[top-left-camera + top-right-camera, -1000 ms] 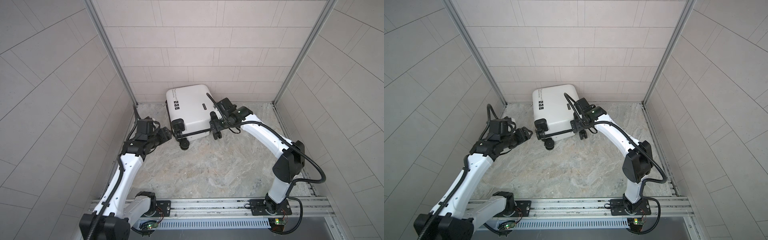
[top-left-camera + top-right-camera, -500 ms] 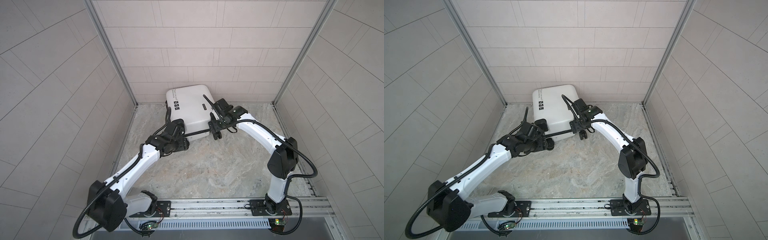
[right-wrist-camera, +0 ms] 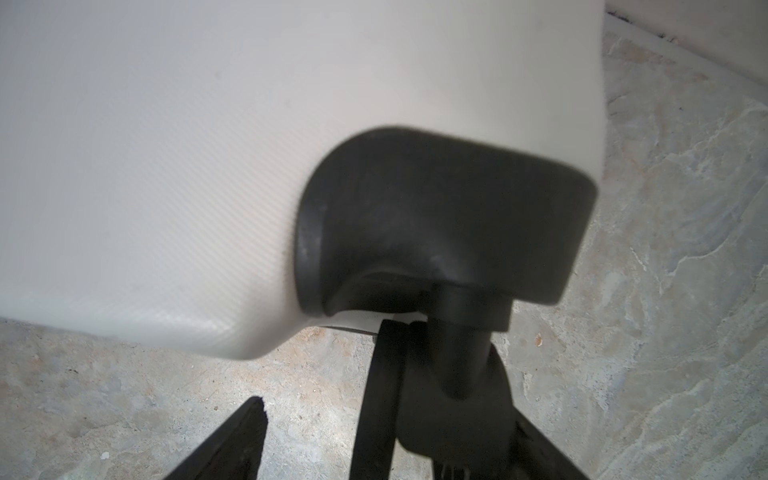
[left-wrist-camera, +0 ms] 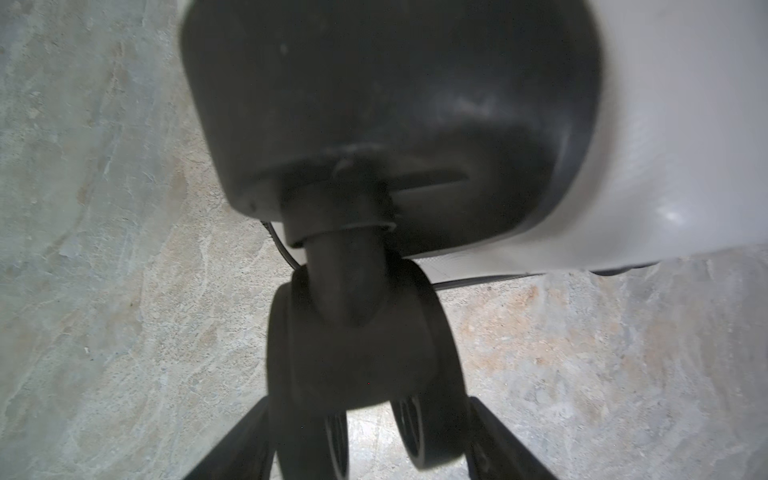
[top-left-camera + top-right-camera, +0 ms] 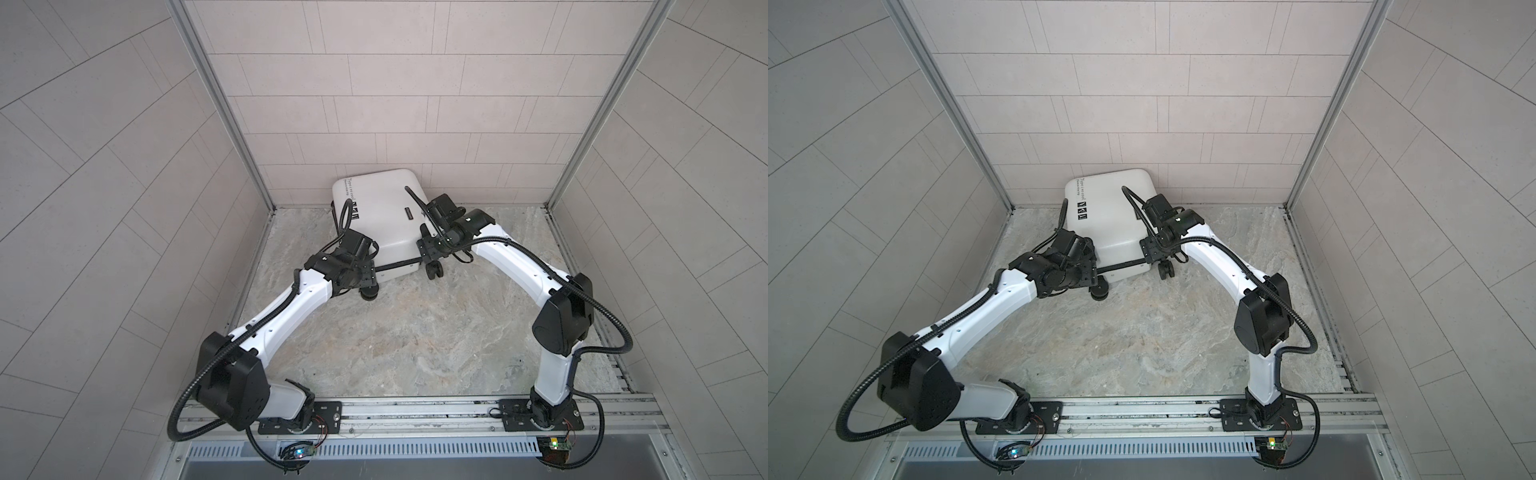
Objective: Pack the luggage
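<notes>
Luggage (image 5: 382,216) unmoved at rear wall (image 5: 382,124); left gripper (image 4: 368,403), at frame left a second ago, now straddles lower-left wheel (image 5: 369,293), jaws wide; right gripper (image 3: 386,411), also wide, straddles lower-right wheel (image 5: 434,271).

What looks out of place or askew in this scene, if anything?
The luggage is askew: it lies shut by the back wall, turned at an angle to it, with its wheels toward the front. Whether it leans on the wall I cannot tell. No damage shows, and nothing to pack is in view.
</notes>
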